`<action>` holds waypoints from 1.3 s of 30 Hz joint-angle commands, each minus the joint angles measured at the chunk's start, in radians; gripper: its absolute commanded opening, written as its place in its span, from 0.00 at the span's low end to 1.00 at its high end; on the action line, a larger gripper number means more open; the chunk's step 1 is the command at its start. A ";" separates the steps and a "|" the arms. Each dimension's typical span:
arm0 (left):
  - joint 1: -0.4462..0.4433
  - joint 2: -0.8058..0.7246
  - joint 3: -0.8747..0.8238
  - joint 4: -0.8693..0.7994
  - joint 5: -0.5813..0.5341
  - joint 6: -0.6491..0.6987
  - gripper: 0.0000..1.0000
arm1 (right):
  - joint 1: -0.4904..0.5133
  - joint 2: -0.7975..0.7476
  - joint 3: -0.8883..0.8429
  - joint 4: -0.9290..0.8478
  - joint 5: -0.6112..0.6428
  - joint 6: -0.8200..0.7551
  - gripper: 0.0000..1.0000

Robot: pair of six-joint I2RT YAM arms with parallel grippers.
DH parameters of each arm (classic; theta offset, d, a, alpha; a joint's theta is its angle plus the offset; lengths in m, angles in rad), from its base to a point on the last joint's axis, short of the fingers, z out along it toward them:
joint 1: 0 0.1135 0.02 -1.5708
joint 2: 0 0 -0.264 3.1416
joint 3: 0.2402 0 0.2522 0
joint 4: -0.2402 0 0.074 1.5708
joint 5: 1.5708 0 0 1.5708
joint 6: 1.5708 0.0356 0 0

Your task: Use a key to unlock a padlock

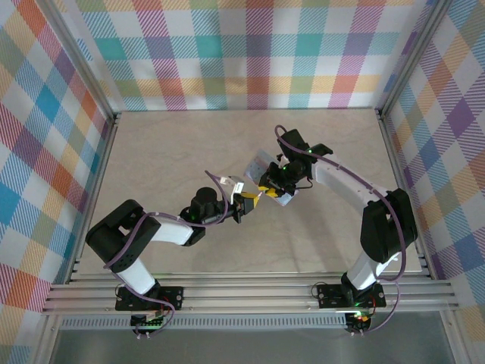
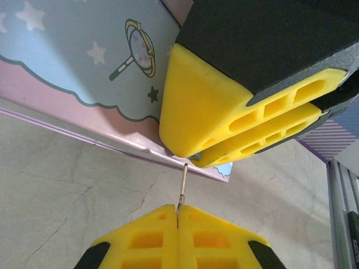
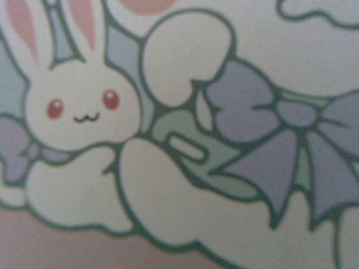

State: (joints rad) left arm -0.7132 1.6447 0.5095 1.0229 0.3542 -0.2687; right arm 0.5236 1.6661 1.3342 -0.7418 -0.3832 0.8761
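Above the pale, marble-like table (image 1: 167,152), near its middle, a light blue and pink box (image 2: 73,56) is held in the air, and both arms meet at its near corner. Around the table are walls of coloured check cloth (image 1: 227,53), and a metal rail frame (image 1: 250,292) runs along the near edge.

The left gripper (image 2: 178,212) has its yellow fingers pressed together on the key (image 2: 183,185). The thin grey blade points up from between them, a little tilted. Its tip ends just under the fingertips of the right gripper (image 2: 190,158), close to the lower edge of the box. I cannot tell if it touches anything there.

The right gripper has its fingers closed on the padlock (image 2: 197,156). Only a tiny blue bit shows at the tips, because the thick yellow fingers cover the rest.

The box is printed with white stars, a dark star and a magnifying glass (image 2: 137,47). From the right wrist the print is very near and blurred: a white rabbit (image 3: 78,106) with red eyes, and a violet bow (image 3: 291,134). What the box holds cannot be seen.
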 commanded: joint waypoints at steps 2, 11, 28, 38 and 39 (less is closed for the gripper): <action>-0.007 -0.003 0.036 0.015 -0.001 0.011 0.00 | 0.003 -0.020 -0.001 0.031 -0.016 0.002 0.00; -0.007 0.009 0.070 -0.008 -0.002 0.013 0.00 | 0.005 -0.017 -0.001 0.033 -0.017 0.004 0.00; 0.006 -0.023 0.073 -0.004 0.003 0.013 0.00 | 0.010 -0.011 -0.001 0.023 -0.011 -0.004 0.00; 0.004 -0.025 0.047 0.026 0.016 0.008 0.00 | 0.011 -0.002 0.032 0.002 -0.007 -0.012 0.00; 0.003 -0.025 0.047 0.028 0.015 0.008 0.00 | 0.010 -0.002 0.033 0.001 -0.008 -0.013 0.00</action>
State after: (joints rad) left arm -0.7113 1.6539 0.5545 0.9710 0.3561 -0.2684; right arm 0.5240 1.6661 1.3346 -0.7345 -0.3756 0.8783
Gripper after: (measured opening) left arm 0.046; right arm 0.241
